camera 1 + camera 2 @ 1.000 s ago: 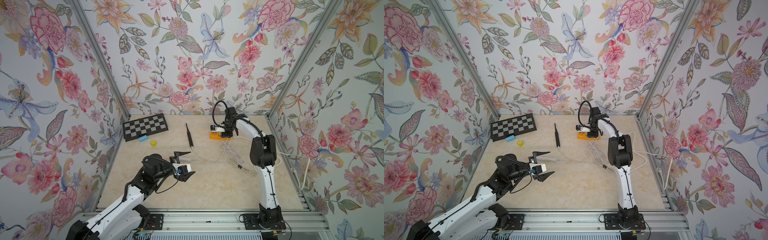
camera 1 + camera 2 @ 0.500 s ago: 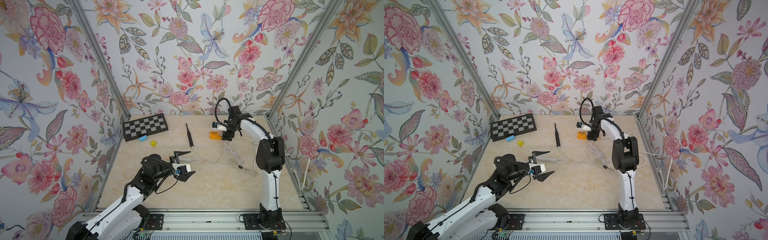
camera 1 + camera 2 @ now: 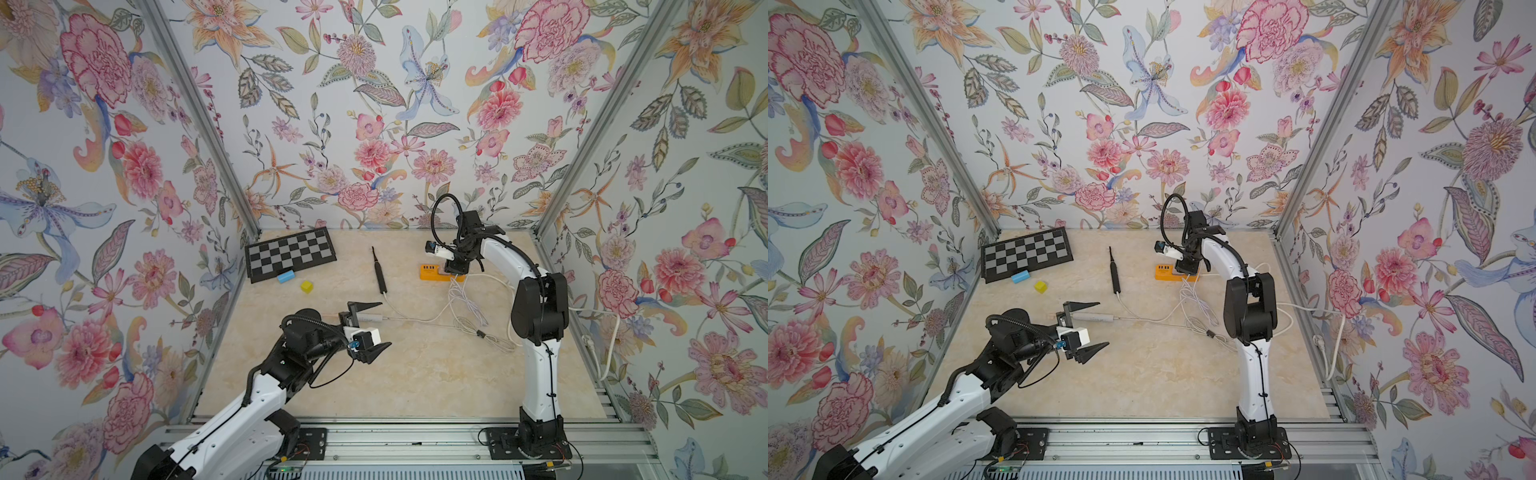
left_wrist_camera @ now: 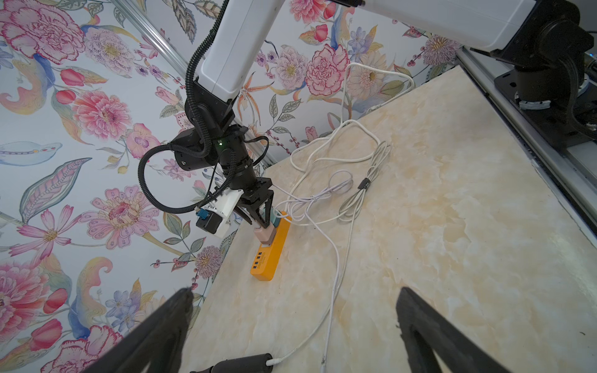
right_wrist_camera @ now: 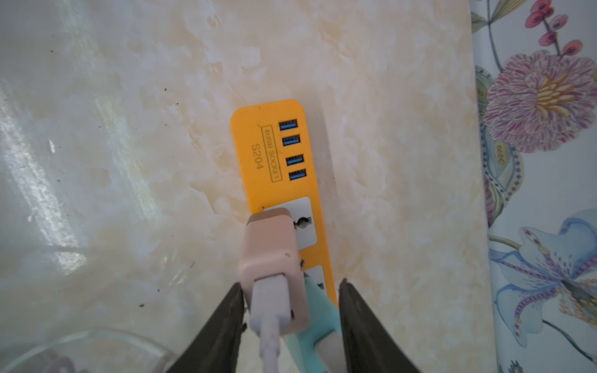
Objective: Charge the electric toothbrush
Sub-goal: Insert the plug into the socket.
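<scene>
A: Start with the tabletop [image 3: 415, 386]. Where are the arms?

B: Right arm reaches to the back edge, with the right hand [image 3: 455, 270] pointing down over the orange power strip [image 3: 432, 272]. The left hand [image 3: 384, 325] hovers nearer the left edge, spread wide and empty, well apart from the strip.

A: How does the strip lie?

B: Long axis along the back edge, USB end toward the left edge.

A: And the toothbrush?

B: The black toothbrush [image 3: 379, 274] lies flat near the back edge, on the strip's left-edge side. Its long axis runs back to front, thin tip toward the back. A white cord [image 3: 415, 319] leaves the thick end.

A: Which relation counts?

B: The pink adapter [image 5: 271, 255] stands upright in a strip socket, straight below the right hand and between its fingers [image 5: 226, 323]. One finger touches its side. A teal plug [image 5: 318, 310] sits against the other. I cannot tell whether the hand is pinching or only straddling. My guess is the next move runs along that upright axis, pressing home or lifting clear, and it falls to the right arm.
</scene>
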Tool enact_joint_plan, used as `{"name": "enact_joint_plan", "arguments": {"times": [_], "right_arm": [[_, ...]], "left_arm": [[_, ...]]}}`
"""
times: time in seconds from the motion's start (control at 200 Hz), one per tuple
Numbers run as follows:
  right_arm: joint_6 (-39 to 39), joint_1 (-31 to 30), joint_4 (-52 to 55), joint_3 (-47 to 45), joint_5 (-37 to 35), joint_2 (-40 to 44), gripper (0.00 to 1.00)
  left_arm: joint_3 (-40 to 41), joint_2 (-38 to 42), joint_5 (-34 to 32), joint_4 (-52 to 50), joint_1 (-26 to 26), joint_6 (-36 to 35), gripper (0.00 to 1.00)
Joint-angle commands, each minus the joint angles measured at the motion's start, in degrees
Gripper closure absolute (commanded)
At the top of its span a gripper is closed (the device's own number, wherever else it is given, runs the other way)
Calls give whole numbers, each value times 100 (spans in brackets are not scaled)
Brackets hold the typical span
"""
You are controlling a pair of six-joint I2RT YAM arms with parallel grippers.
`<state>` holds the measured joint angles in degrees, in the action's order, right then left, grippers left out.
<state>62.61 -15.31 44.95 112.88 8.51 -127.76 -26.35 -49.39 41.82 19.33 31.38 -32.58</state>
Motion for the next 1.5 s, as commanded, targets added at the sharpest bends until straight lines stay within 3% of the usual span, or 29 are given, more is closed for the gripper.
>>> {"name": "enact_joint_plan", "arguments": {"times": [0.0,0.365,0.525,0.696,0.826,0.876,0.921,1.171,1.396,1.496], "right_arm": [[145,-16,62,44,-147,-259,62],[335,-104,121,-155,-310,-715,90],[254,-27,177,-130,-107,-781,90],[52,-34,172,-195,51,-424,75],[-378,8,172,-335,398,-83,30],[-567,36,172,-438,531,26,20],[-731,56,171,-536,625,107,0],[-1444,98,50,-848,774,444,0],[-2186,144,-116,-1283,1608,929,0],[-3392,98,-375,-1205,674,860,0]], "left_arm": [[-37,45,100,106,-57,-2,1],[-11,19,69,106,-54,-29,1],[1,28,54,104,-61,-47,1],[-2,-16,40,106,-61,-55,1],[-10,-21,37,91,-61,-66,1],[-5,-16,25,87,-61,-64,1],[-9,-18,35,87,-61,-64,1],[-6,-35,89,119,-59,-16,1],[-8,6,71,110,-61,-18,1],[-2,26,85,120,-56,-18,1]]}}
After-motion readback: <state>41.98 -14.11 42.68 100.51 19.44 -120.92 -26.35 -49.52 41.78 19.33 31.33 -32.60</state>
